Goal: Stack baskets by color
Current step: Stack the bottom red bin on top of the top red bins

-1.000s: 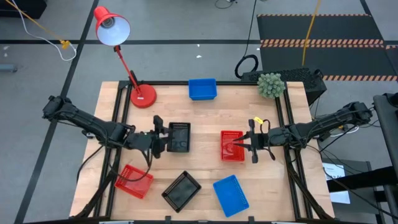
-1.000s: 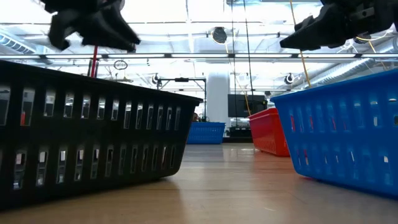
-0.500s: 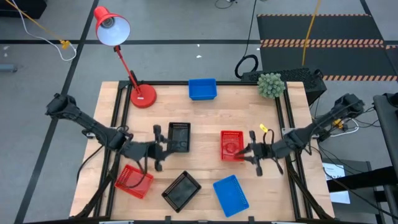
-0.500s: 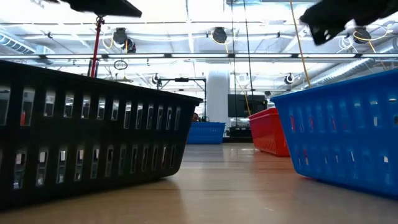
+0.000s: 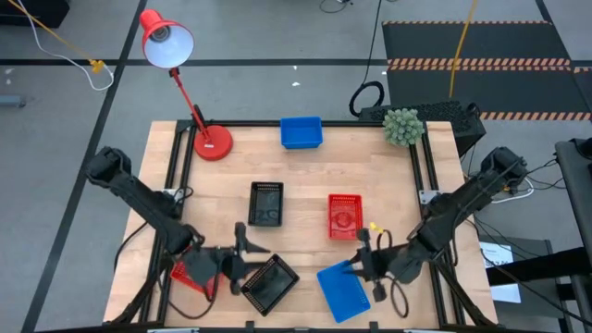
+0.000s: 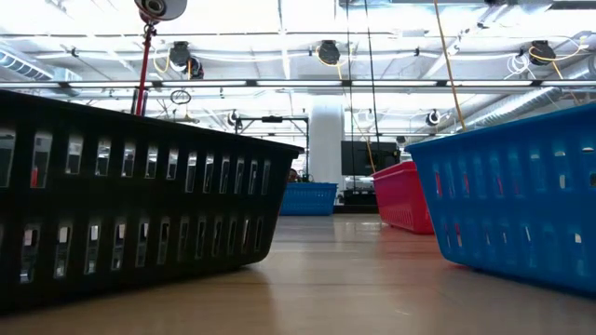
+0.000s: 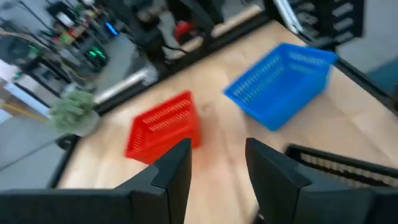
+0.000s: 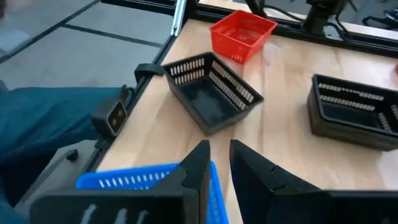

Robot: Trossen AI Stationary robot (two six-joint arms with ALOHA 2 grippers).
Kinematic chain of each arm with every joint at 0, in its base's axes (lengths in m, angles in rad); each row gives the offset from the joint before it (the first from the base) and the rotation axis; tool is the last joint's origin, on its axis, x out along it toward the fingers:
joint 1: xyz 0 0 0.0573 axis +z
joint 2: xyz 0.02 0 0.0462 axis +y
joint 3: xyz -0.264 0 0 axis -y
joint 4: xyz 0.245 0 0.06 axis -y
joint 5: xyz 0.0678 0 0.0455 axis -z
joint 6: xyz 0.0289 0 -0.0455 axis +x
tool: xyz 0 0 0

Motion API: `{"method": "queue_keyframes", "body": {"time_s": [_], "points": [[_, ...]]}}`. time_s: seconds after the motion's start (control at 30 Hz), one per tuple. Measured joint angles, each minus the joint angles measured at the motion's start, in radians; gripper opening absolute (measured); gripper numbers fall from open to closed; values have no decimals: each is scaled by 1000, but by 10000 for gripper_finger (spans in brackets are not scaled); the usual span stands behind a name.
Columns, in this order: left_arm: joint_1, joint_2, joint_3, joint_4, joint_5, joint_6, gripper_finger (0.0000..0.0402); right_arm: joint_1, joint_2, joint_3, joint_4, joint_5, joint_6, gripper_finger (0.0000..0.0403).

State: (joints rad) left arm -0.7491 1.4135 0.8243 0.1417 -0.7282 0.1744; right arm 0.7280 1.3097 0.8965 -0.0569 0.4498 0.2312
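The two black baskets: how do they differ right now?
The black basket at mid-table lies square to the table's edges, clear of both arms; the black basket near the front edge sits turned at an angle, with the left pincer beside it. Both are shallow, perforated and alike in size.

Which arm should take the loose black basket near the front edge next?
Left, probably. The left gripper hovers right beside the front black basket, fingers open. The right gripper sits over the front blue basket, farther off.
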Motion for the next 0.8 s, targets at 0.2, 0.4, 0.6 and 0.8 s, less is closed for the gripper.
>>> {"method": "queue_keyframes", "body": {"time_s": [0.2, 0.4, 0.6, 0.8], "points": [[-69, 91, 168, -305, 51, -222, 154, 1, 117, 124, -55, -16, -6, 57], [-139, 166, 334, -606, 96, -485, 154, 1, 183, 173, -67, -36, -16, 57], [-207, 197, 392, -827, 203, -754, 154, 1, 193, 173, -85, -59, -19, 57], [-267, 197, 391, -979, 281, -991, 154, 1, 193, 173, -84, -59, -16, 57]]}}
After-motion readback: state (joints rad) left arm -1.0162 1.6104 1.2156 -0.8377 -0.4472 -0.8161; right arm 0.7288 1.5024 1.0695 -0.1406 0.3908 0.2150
